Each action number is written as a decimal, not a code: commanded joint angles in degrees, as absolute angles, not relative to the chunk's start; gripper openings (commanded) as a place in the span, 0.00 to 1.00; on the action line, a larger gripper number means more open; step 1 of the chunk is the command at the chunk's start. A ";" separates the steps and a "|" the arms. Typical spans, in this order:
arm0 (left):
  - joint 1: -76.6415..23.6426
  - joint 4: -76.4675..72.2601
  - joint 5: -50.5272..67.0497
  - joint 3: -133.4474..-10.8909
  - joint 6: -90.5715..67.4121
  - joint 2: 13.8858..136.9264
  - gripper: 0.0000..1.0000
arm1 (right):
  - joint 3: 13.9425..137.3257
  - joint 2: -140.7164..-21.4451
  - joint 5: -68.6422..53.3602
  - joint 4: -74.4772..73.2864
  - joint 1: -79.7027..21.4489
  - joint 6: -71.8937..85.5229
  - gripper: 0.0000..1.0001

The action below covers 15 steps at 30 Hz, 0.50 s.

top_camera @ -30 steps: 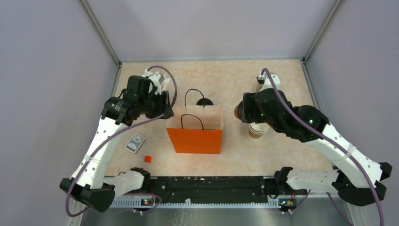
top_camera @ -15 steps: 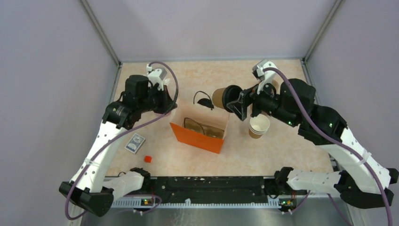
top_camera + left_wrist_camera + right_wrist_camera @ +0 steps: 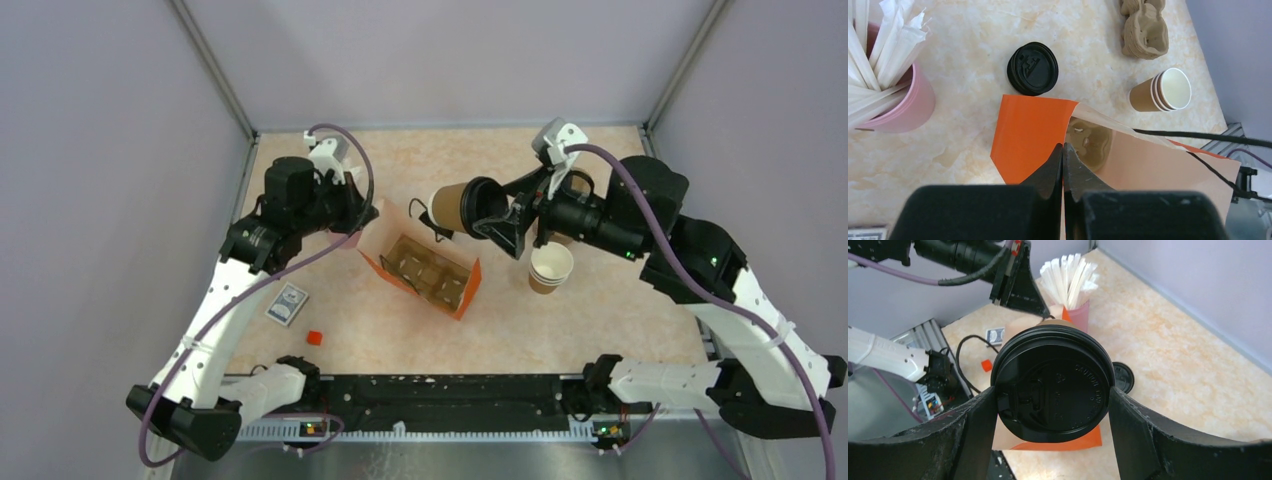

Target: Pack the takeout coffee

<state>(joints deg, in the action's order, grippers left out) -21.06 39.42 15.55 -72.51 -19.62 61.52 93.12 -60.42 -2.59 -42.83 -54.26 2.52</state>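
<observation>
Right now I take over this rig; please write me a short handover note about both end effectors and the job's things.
Left end effector: shut on the orange bag at its rim, tilting it open.
Right end effector: grips the takeout coffee near its lid, cup lying sideways in the air past the bag's far edge.
Done: bag opened, coffee picked up.
Left: set the coffee upright in the bag, release.

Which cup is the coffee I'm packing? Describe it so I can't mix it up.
Find the orange bag mid-table. Just beyond its far edge, the right gripper holds the takeout coffee on its side. It alone wears a black lid; the stacked cups nearby stand lidless.
</observation>
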 commanded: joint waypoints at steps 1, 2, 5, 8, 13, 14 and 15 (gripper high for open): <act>-21.18 36.20 13.86 -72.54 -26.07 61.39 0.00 | 96.99 -58.57 -0.52 -38.12 -54.76 0.39 0.57; -21.18 36.03 13.84 -72.94 -26.93 61.65 0.00 | 97.40 -58.91 -1.04 -37.88 -54.78 0.32 0.57; -21.18 36.06 14.09 -74.24 -27.93 62.67 0.00 | 99.27 -60.92 -4.57 -38.93 -54.76 0.26 0.57; -21.15 37.33 13.11 -74.75 -28.33 63.18 0.00 | 99.64 -62.31 -8.92 -38.34 -54.83 1.57 0.57; -21.12 38.09 14.77 -75.08 -33.15 63.47 0.00 | 98.52 -62.43 -12.22 -35.86 -54.84 3.39 0.57; -21.16 37.60 15.18 -74.74 -33.96 63.27 0.00 | 97.95 -62.19 -12.46 -35.28 -54.84 3.58 0.57; -21.16 37.29 15.21 -74.43 -34.57 63.08 0.00 | 97.59 -62.20 -12.74 -34.90 -54.84 3.67 0.57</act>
<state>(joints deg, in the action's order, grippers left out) -21.06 39.88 14.09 -72.64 -30.11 63.70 97.89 -62.87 -9.37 -39.66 -54.26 2.24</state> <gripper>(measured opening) 0.005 0.727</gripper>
